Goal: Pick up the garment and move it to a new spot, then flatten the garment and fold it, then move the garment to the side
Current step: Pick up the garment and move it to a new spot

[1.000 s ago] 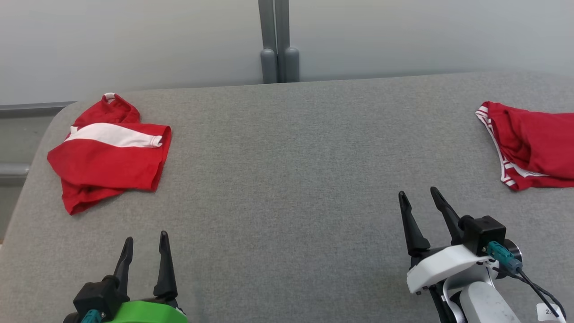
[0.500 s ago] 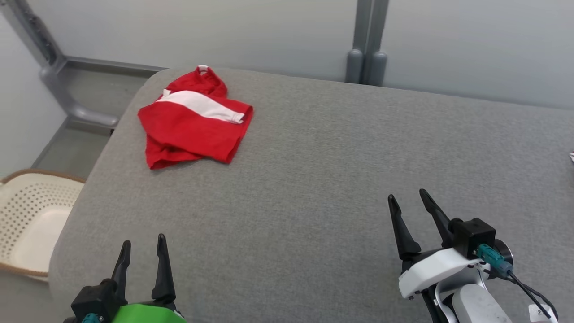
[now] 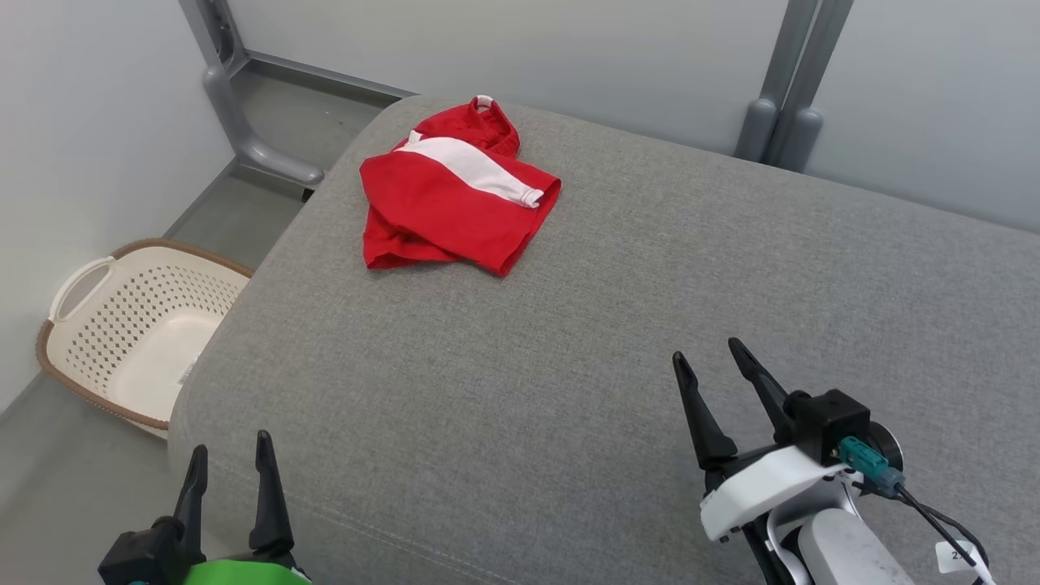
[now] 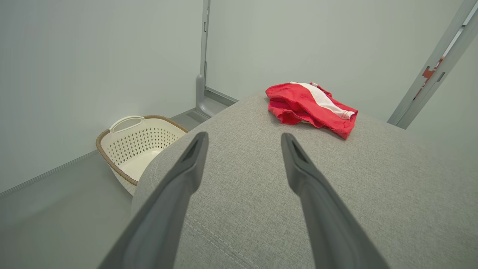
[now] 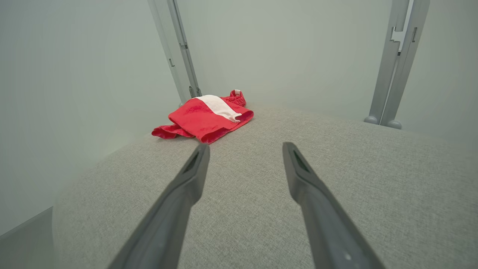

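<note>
One grey padded surface (image 3: 617,325) spans the head view. Cream perforated basket (image 3: 122,325) on the floor, just beside its left edge. Red garment (image 3: 447,203) with white band lies crumpled near the far left corner, well apart from both grippers, with plain grey fabric between. Left gripper (image 3: 231,444) is at the near edge, jaws spread, holding nothing. Right gripper (image 3: 707,351) is the same.

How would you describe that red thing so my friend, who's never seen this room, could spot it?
Find the grey padded table; a cream basket stands on the floor by its left side. Near the table's far left corner lies the garment, crumpled, red with one broad white band, unlike the grey around it.
</note>
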You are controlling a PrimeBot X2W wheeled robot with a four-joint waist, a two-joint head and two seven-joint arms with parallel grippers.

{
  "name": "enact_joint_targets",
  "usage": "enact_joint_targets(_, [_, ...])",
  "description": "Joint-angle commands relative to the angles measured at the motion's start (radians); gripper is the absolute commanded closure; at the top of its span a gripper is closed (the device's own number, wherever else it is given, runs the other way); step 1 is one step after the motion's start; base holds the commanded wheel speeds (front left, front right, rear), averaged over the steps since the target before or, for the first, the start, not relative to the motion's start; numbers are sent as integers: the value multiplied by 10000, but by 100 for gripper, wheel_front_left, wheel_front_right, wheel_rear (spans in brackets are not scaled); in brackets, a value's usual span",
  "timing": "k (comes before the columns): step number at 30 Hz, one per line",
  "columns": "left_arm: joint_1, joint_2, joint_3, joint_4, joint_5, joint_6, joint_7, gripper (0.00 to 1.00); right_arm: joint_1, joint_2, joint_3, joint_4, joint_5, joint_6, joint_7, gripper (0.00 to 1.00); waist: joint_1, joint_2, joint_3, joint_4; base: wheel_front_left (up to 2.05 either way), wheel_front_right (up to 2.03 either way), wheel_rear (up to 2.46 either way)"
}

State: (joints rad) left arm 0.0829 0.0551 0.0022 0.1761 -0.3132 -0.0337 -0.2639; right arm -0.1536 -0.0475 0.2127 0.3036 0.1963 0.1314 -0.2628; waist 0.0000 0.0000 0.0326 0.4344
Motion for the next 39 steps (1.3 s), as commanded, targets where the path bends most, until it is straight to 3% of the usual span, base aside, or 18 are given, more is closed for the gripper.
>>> enact_joint_targets(1, [6, 62, 86, -62, -20, 53, -5, 0, -114, -51, -14, 2, -39, -14, -26, 0, 0, 0, 181, -228, 0, 0, 0])
enact_joint_targets(10, [-1294, 760, 206, -375, 181, -120, 280, 0, -574, -48, -281, -359, -621, -14, -25, 0, 0, 0, 953, -1071, 0, 0, 0])
enact_joint_targets(18, [-4073, 2443, 168, -388, 281, -624, 1651, 0, -1265, -49, -167, -623, -974, -14, -26, 0, 0, 0, 2140, -2132, 0, 0, 0])
enact_joint_targets(25, [-6623, 3743, 156, 1056, -514, -891, 3068, 0, -1949, -43, -84, -885, -1305, -14, -8, 0, 0, 0, 3568, -3227, 0, 0, 0])
enact_joint_targets(32, [-8178, 4216, 438, 2808, -1653, -954, 4077, 0, -2288, -36, -236, -1250, -1578, -14, 27, 0, 0, 0, 4829, -3992, 0, 0, 0])
enact_joint_targets(39, [-8591, 4396, 272, 4347, -1782, -886, 4554, 0, -2309, -34, -533, -1515, -1829, -14, 20, 0, 0, 0, 5503, -4296, 0, 0, 0])
